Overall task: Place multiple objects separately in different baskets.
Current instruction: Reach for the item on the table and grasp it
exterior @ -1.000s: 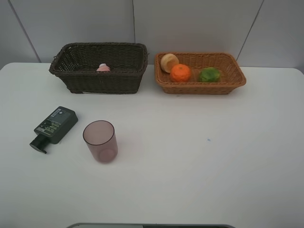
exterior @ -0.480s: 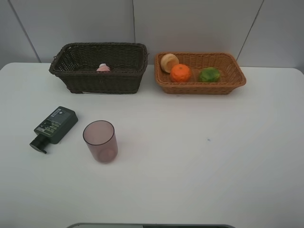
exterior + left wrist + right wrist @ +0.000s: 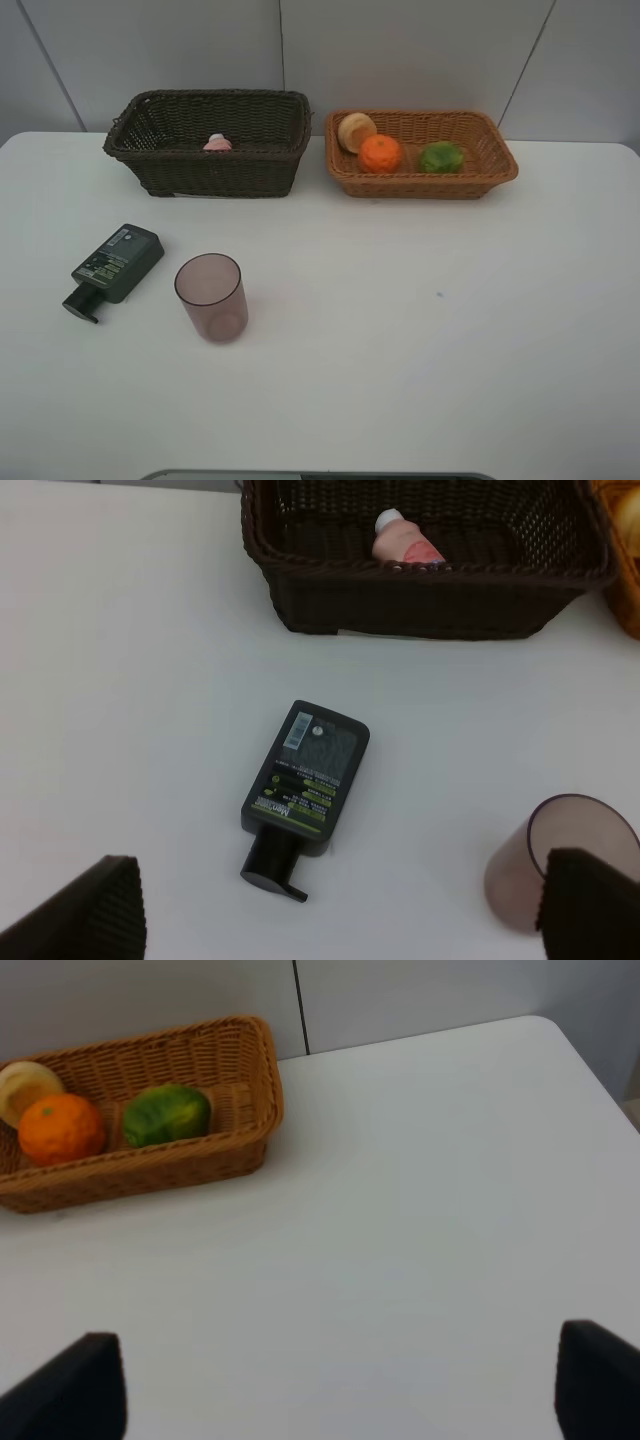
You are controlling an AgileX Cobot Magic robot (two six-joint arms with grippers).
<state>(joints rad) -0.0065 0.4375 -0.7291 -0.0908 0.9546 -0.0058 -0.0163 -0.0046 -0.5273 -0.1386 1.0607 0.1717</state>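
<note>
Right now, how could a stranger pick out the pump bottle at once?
Find the dark brown basket at the back left. In front of it lies the dark green pump bottle. Unlike the upright mauve cup beside it, it lies flat.

Pink bottle (image 3: 217, 143) — mostly behind the dark basket (image 3: 205, 172) wall; pump bottle (image 3: 118, 262) label illegible

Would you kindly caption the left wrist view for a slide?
Open left gripper facing lying pump bottle and upright mauve cup; pink bottle in dark basket.
</note>
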